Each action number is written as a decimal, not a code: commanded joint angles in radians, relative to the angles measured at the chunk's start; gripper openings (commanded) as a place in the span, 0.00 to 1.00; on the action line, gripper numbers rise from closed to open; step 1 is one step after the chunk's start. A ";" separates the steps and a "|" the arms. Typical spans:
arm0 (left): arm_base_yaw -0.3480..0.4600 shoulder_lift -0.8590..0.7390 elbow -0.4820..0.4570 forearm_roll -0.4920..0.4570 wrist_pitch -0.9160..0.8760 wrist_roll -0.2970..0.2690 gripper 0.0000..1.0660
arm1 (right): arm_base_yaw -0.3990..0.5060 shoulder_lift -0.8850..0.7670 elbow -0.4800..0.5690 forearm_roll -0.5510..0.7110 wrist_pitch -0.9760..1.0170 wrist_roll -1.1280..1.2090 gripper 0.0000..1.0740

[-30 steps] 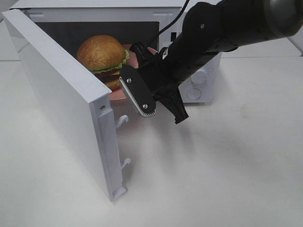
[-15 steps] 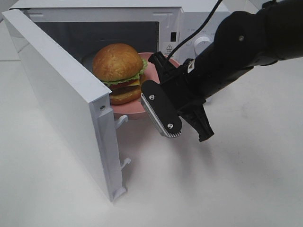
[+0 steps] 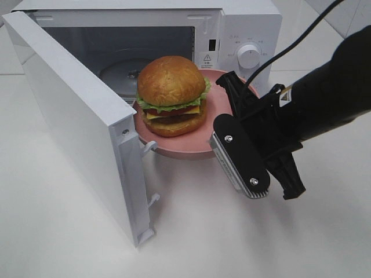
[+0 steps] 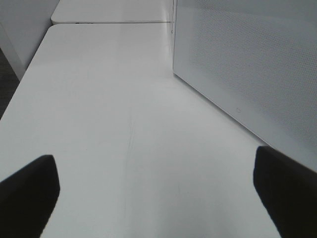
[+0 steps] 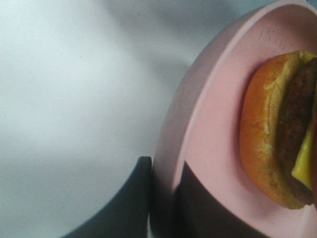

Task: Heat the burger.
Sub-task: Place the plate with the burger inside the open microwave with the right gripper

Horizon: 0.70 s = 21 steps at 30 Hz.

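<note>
The burger (image 3: 171,94) sits upright on a pink plate (image 3: 214,124), just outside the open front of a white microwave (image 3: 243,29) that stands on a white table (image 3: 243,231). Its glossy domed bun is on top, with green lettuce, a yellow cheese slice and dark patty layers showing beneath. The plate is raised off the table in front of the cavity, and the glass turntable (image 3: 119,72) lies bare inside, behind it.

The right gripper (image 3: 223,104) is closed on the plate's rim at the side away from the door — the right wrist view shows one finger (image 5: 129,198) under the rim and the other dark against the pink upper surface, with the bottom bun and patty close beside it. The black arm reaches in from the right of the high view.

The microwave door (image 3: 75,121) stands swung wide open on the left, its inner edge toward the camera, with two white latch hooks just beside the plate's rim.

The left gripper (image 4: 158,193) hangs low over bare table beside the door's perforated panel — its two dark fingers are spread wide apart and hold nothing.
</note>
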 commanded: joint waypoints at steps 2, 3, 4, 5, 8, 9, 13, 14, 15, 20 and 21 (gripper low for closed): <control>0.002 -0.017 0.003 0.000 -0.008 -0.006 0.94 | 0.000 -0.093 0.056 0.013 -0.059 0.028 0.00; 0.002 -0.017 0.003 0.000 -0.008 -0.006 0.94 | 0.000 -0.093 0.056 0.013 -0.059 0.028 0.00; 0.002 -0.017 0.003 0.000 -0.008 -0.006 0.94 | 0.000 -0.112 0.071 0.013 -0.059 0.032 0.00; 0.002 -0.017 0.003 0.000 -0.008 -0.006 0.94 | 0.000 -0.148 0.103 0.013 -0.059 0.045 0.00; 0.002 -0.017 0.003 0.000 -0.008 -0.006 0.94 | 0.000 -0.211 0.146 0.012 -0.057 0.073 0.00; 0.002 -0.017 0.003 0.000 -0.008 -0.006 0.94 | 0.000 -0.211 0.146 0.012 -0.057 0.073 0.00; 0.002 -0.017 0.003 0.000 -0.008 -0.006 0.94 | 0.000 -0.315 0.218 0.009 -0.045 0.106 0.00; 0.002 -0.017 0.003 0.000 -0.008 -0.006 0.94 | 0.000 -0.315 0.218 0.009 -0.045 0.106 0.00; 0.002 -0.017 0.003 0.000 -0.008 -0.006 0.94 | 0.000 -0.360 0.243 0.009 -0.038 0.120 0.00; 0.002 -0.017 0.003 0.000 -0.008 -0.006 0.94 | 0.000 -0.440 0.285 0.006 -0.004 0.133 0.00; 0.002 -0.017 0.003 0.000 -0.008 -0.006 0.94 | 0.000 -0.481 0.302 -0.018 0.019 0.160 0.00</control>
